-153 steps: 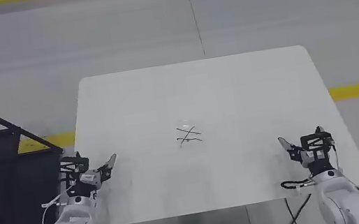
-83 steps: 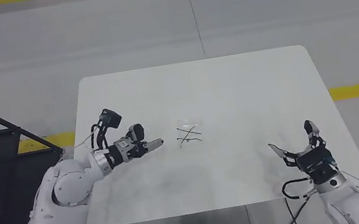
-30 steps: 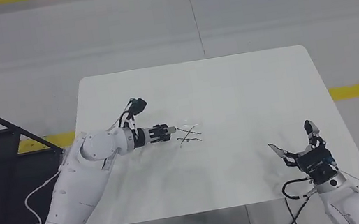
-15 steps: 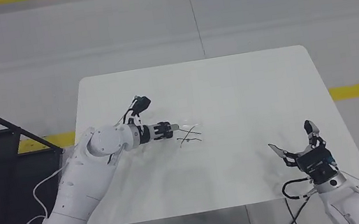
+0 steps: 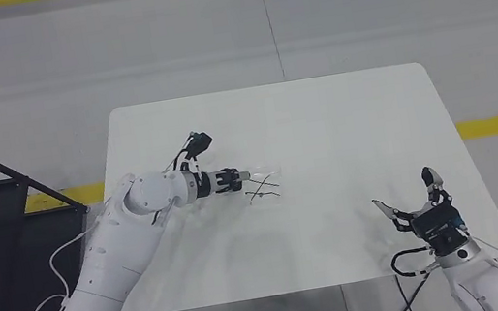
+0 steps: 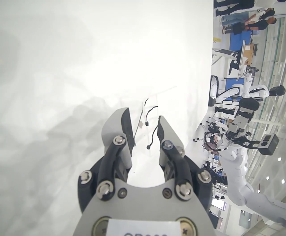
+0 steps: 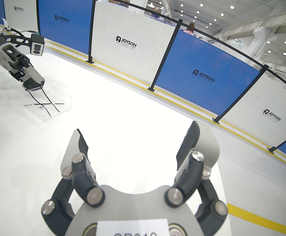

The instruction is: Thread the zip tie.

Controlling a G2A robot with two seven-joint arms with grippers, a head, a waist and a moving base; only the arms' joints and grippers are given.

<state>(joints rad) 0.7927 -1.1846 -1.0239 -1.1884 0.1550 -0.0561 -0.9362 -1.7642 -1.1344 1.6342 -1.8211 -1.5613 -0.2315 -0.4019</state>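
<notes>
White counter (image 5: 342, 121) fills the scene. On the left, the left pincer (image 6: 143, 115) is held well above the counter with its fingers apart, and the black zip ties (image 7: 49, 104) lie crossed just ahead of its tips, inside a clear tray (image 7: 62, 98). I judge it is spread in this way to close on one tie. Well apart from them, on the right, the right pincer (image 7: 136, 127) stands with its fingers wide apart, probably ready to take the free end.

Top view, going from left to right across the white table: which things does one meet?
Grey-fingered left gripper → thin black plastic zip ties → grey-and-black right gripper, open.
</notes>
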